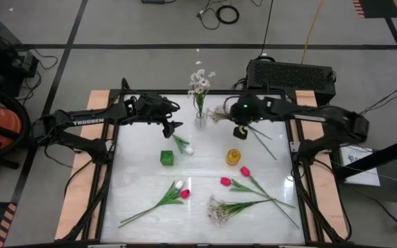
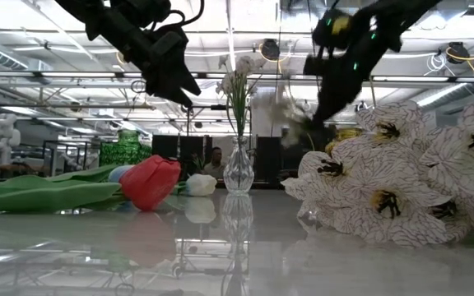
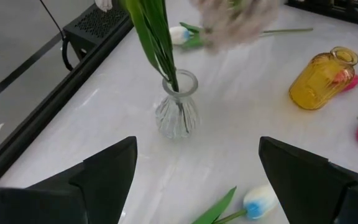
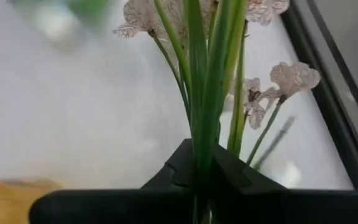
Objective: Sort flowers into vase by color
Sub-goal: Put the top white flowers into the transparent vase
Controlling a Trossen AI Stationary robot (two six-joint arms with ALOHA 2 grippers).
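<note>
Green stems [image 4: 213,93] of a blossom spray [image 1: 219,115] are pinched between the closed fingers of the right gripper [image 4: 202,177], probably for lifting it to the clear vase [image 1: 199,118], just beside this gripper; left gripper [image 3: 194,180] waits wide open near the vase

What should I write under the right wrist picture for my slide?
Right gripper shut on a blossom spray, green stems pinched between its dark fingers above the white table.
</note>
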